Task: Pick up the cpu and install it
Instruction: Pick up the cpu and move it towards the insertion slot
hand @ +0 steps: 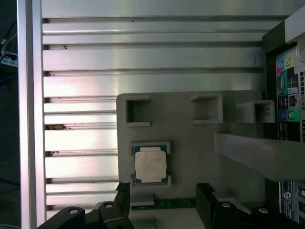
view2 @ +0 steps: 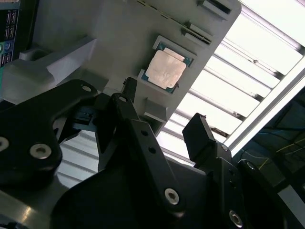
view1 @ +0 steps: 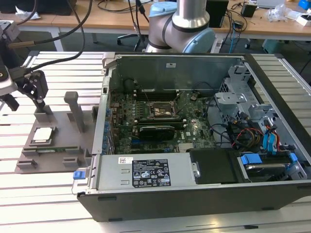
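Slatted metal table (hand: pixel 81 62) carries a grey tray (hand: pixel 190 157); the cpu (hand: pixel 150 164) lies flat in its pocket there, outside the computer (view1: pixel 146 170). The gripper (hand: pixel 163 193) hangs over the tray nearby, spread wide and empty. Closing off-centre, it could tilt the cpu or jam it in the pocket.

This is a robotics lab or electronics workshop. An open computer case (view1: pixel 194 160) lies on its side on a slatted aluminium table (view1: pixel 43 204), its motherboard (view1: pixel 146 114) and wiring bared. Just behind the case rises the thick base of a robot arm (view1: pixel 182 24). Beside the case, on the exterior view's left, sits a grey fixture plate (view1: pixel 60 124) with moulded pockets and posts. Well behind the case run wooden desks (view1: pixel 112 19) strewn with cables (view1: pixel 114 5) and small gear.
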